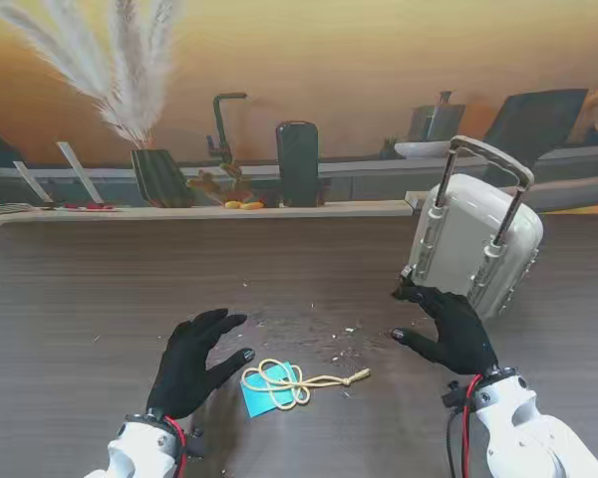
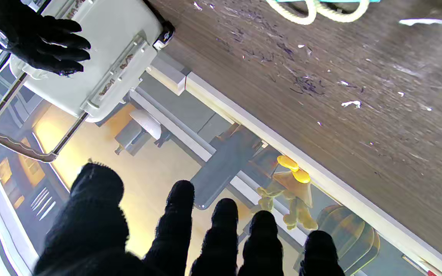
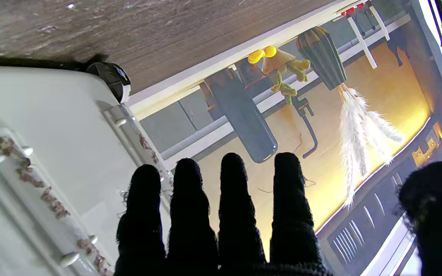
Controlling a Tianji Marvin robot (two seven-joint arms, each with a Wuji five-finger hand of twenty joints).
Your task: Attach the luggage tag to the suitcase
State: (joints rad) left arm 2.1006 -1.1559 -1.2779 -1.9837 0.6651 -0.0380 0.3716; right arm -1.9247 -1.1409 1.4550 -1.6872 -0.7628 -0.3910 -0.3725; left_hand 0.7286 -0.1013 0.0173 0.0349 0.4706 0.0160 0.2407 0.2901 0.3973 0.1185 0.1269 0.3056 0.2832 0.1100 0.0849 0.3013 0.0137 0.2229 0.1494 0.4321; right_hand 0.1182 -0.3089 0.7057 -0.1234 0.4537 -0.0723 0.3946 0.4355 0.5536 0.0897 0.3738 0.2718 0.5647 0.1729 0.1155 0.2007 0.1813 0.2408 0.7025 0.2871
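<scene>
A small pale grey suitcase (image 1: 475,244) stands tilted at the right of the table, its telescopic handle (image 1: 490,156) pulled out. A blue luggage tag (image 1: 266,395) with a cream looped cord (image 1: 297,381) lies flat on the table between my hands. My left hand (image 1: 194,361) is open with fingers spread, hovering just left of the tag. My right hand (image 1: 451,327) is open, its fingertips at the suitcase's nearer lower edge; whether they touch it is unclear. The left wrist view shows the suitcase (image 2: 102,57) and the cord (image 2: 317,11). The right wrist view shows the suitcase shell (image 3: 52,153) beside the fingers (image 3: 190,214).
The dark wood table (image 1: 100,299) carries small pale crumbs (image 1: 344,339) near its middle. Behind its far edge runs a ledge with a striped vase of pampas grass (image 1: 159,177), a dark rectangular block (image 1: 297,164) and a small figurine with yellow parts (image 1: 229,189).
</scene>
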